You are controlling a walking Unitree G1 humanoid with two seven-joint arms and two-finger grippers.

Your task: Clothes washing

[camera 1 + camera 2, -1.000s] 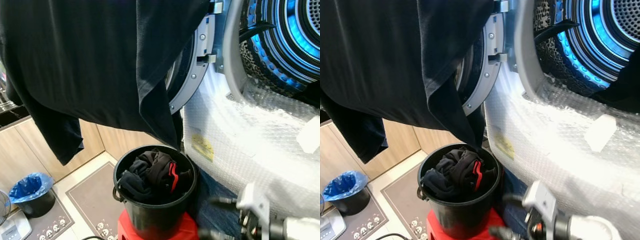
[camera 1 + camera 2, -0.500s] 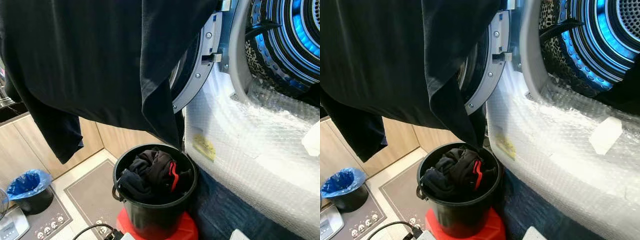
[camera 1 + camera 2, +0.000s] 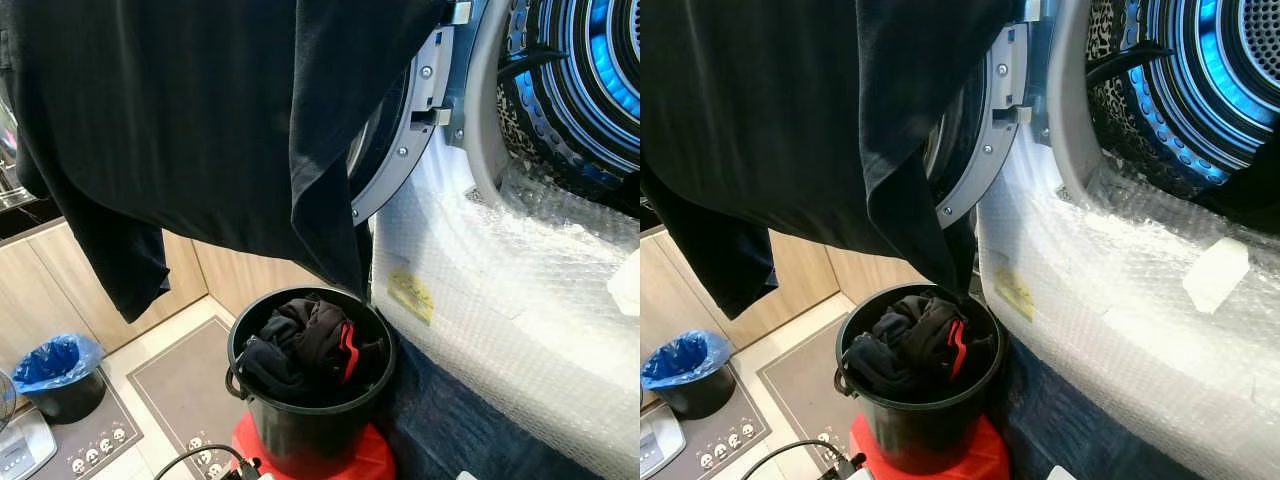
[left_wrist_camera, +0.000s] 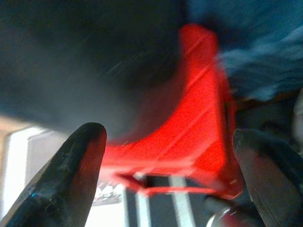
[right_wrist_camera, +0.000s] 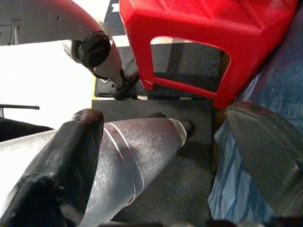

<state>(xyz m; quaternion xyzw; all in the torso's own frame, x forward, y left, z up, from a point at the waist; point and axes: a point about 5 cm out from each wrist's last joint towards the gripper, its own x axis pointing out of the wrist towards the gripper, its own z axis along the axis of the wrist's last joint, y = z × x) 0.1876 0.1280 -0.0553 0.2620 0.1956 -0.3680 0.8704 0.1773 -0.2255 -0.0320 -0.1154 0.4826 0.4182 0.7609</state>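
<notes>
We see a black garment point(image 3: 200, 120) draped before the washer door point(image 3: 405, 130), more clothes point(image 3: 915, 345) in the black bucket point(image 3: 915, 425), left gripper point(image 4: 165, 156) and right gripper point(image 5: 170, 151) both spread empty, low beside what seems the red stool point(image 5: 203, 28).

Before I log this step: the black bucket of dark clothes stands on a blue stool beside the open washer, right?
Not quite. The stool is red, not blue, as the left eye view shows. The rest holds: the black bucket of dark clothes stands on it, beside the open washer.
</notes>
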